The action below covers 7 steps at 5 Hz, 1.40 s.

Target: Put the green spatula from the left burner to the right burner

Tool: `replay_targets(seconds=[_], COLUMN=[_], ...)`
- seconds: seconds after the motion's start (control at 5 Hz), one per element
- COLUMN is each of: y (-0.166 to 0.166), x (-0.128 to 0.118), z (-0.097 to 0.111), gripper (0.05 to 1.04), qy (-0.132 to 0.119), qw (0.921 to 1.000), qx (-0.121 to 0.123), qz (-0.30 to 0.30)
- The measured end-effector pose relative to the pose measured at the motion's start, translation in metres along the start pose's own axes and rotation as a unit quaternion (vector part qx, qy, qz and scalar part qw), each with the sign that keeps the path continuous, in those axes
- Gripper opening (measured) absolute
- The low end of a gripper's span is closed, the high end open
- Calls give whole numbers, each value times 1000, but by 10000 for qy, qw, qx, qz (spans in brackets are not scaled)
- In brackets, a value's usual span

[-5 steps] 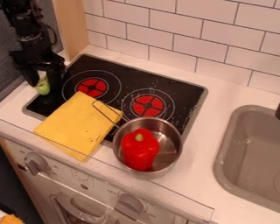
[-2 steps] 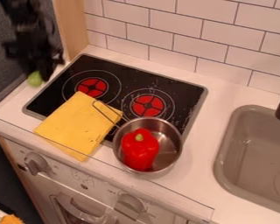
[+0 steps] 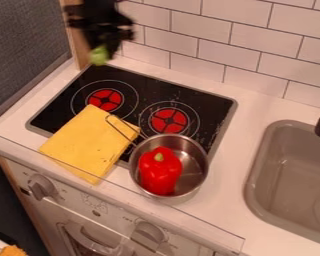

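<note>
White wall tiles (image 3: pixel 203 30) with dark joints rise behind the pale bench (image 3: pixel 233 160), and a wooden panel (image 3: pixel 80 52) stands at their left end beside a dark grey wall (image 3: pixel 22 45). At the top left of the camera view, the black gripper (image 3: pixel 101 46) hangs down, blurred, pinching a green object (image 3: pixel 99 56) at its tip. That object appears just over the far left corner of the black cooktop (image 3: pixel 209 102); its outline is too blurred to confirm a spatula. Below it is the left burner (image 3: pixel 105 100), with the right burner (image 3: pixel 169 121) nearer the sink (image 3: pixel 296 175). A folded yellow cloth (image 3: pixel 86 142) lies across the cooktop's front left edge. Beside it, a metal pot (image 3: pixel 195 172) holds a red bell pepper (image 3: pixel 159 172), and its wire handle (image 3: pixel 126 130) reaches over the cloth. Two knobs (image 3: pixel 42 187) (image 3: pixel 149 234) sit on the front panel.
</note>
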<state>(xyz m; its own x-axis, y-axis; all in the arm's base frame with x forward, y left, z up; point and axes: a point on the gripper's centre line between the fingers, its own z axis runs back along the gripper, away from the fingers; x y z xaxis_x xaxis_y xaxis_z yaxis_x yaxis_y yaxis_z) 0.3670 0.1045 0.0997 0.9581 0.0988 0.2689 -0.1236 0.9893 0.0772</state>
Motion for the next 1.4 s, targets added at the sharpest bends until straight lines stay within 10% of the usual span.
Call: replay_targets(seconds=[0.4,1.0,1.4], y=[-104,-138,-138], x=[18,-12,-23], z=[-18,-60,-65], gripper=[332,394,969], qy=[209,814,1070], qw=[9966,9950,9919], qx=[-95,-391,-396], qz=[-792,-421,-564])
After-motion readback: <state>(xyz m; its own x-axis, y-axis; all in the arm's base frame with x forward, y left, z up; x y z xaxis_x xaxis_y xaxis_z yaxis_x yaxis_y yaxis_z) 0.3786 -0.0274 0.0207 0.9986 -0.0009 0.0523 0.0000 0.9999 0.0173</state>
